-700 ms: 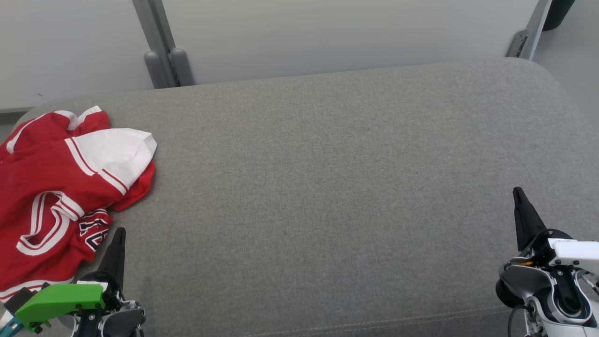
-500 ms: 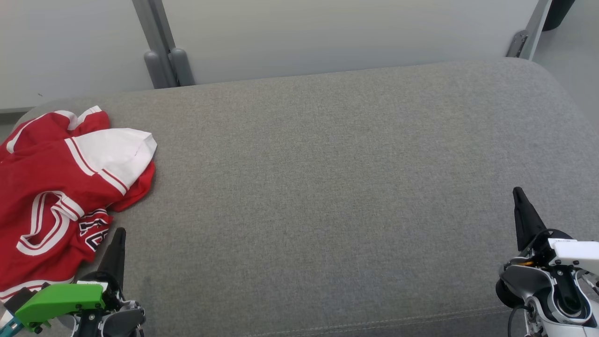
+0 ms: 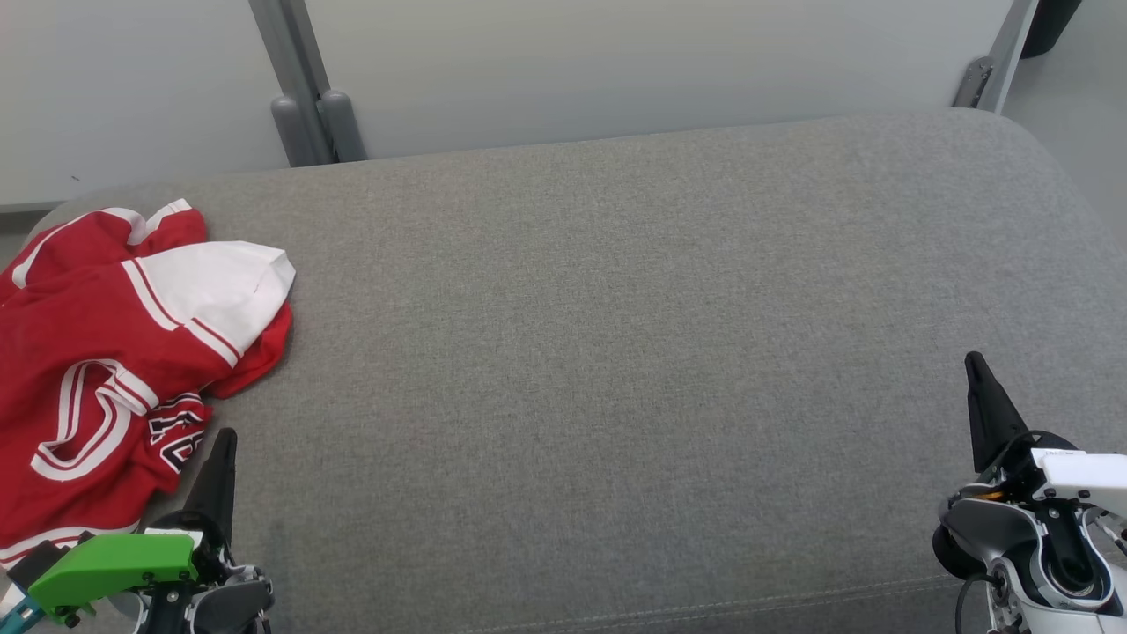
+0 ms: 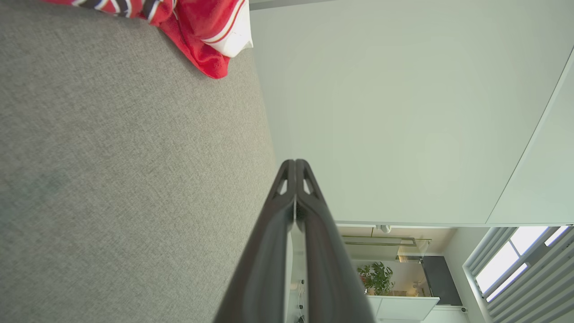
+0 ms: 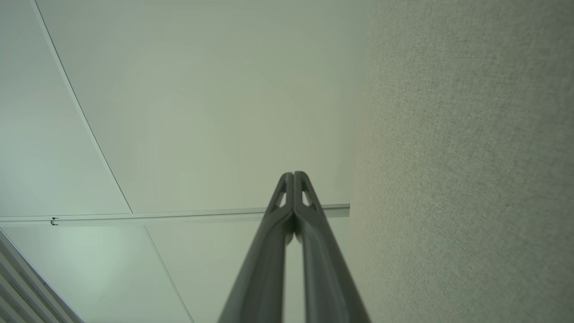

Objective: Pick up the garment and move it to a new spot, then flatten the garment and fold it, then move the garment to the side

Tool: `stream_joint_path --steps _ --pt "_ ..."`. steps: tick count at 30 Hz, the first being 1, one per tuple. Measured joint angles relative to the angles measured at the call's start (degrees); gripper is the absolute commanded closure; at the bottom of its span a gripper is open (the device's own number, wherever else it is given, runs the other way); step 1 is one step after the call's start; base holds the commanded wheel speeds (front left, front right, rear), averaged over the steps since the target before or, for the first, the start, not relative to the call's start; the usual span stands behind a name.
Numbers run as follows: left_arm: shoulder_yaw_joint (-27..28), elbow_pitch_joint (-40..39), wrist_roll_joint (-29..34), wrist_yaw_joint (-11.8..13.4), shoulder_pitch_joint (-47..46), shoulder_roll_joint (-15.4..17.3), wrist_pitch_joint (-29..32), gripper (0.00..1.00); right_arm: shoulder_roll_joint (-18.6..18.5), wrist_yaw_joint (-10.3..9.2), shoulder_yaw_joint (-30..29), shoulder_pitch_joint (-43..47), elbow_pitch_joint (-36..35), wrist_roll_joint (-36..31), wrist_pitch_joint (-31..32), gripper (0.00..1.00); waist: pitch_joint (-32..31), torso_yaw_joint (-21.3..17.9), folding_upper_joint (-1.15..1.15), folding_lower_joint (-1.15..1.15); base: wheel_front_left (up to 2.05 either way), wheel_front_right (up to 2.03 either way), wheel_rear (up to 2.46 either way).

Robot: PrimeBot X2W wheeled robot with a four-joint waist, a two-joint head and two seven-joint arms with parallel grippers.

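1. Garment (image 3: 114, 352), red with white trim, lies crumpled on the left end of the grey cushion (image 3: 616, 352)
2. I see my left gripper (image 3: 226, 436) clenched and empty at the cushion's near-left corner, just beside the garment
3. My right gripper (image 3: 973, 361) is also clenched and empty, at the cushion's near-right corner, well apart from the garment
4. Pale wall panel (image 3: 616, 70) stands behind the cushion's far edge

The crumpled red jersey with white trim (image 3: 97, 352) runs off the head view's left edge, and its dark lettering is partly folded under and unreadable. The green plastic cover (image 3: 114, 563) at lower left hides part of its near hem. The left wrist view's top edge cuts the jersey (image 4: 202, 27) too.
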Motion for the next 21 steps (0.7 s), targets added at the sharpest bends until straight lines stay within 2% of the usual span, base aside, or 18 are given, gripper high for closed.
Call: stream_joint_path --steps 21 --pt "0.01 0.00 0.02 0.00 0.00 0.00 0.00 1.00 0.00 0.00 -0.01 0.00 0.00 0.00 0.00 1.00 0.00 0.00 0.00 0.00 0.00 0.00 0.00"
